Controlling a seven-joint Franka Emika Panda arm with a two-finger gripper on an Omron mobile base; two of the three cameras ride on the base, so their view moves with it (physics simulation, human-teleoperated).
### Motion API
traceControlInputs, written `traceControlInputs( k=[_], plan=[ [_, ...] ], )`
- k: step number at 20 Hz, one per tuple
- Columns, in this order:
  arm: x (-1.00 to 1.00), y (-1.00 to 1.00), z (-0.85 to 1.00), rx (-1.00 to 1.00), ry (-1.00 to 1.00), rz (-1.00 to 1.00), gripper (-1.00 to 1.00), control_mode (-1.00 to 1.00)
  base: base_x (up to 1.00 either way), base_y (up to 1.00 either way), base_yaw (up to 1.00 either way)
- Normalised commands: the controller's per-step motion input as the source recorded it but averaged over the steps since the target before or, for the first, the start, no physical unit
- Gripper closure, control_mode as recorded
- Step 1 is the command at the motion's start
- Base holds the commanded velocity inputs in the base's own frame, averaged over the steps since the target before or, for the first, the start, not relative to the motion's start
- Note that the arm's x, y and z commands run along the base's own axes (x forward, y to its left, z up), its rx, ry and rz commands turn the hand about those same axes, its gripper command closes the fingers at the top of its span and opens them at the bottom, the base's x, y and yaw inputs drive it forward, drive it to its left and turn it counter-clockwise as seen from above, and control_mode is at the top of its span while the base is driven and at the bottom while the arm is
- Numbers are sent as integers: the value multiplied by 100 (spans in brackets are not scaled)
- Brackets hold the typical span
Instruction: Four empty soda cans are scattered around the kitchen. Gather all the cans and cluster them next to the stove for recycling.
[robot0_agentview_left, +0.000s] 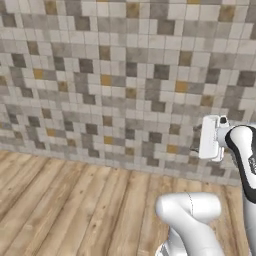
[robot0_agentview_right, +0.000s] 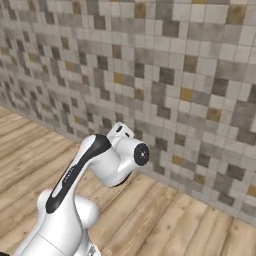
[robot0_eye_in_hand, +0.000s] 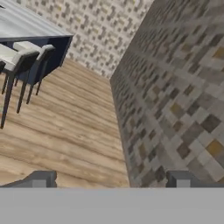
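End effector (robot0_eye_in_hand: 111, 179) held apart, empty, aimed along tiled wall (robot0_eye_in_hand: 175, 87) and wood floor (robot0_eye_in_hand: 65, 127). Direction to cans and stove cannot be judged; stools (robot0_eye_in_hand: 26, 61) seen far left.

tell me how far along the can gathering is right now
Nothing looks done from here: the base views face a mosaic tile wall and wood plank floor. The gripper is open with nothing in hand. The hand view looks along the floor toward stools at a navy counter. Finding cans is left.
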Motion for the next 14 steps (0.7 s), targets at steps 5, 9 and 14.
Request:
traceControlInputs(
  k=[5,9,14],
  plan=[
    [0,0,0,0,0,0,-100,100,3,0,50],
    [0,0,0,0,0,0,-100,100,4,2,50],
    [0,0,0,0,0,0,-100,100,10,1,50]
  ],
)
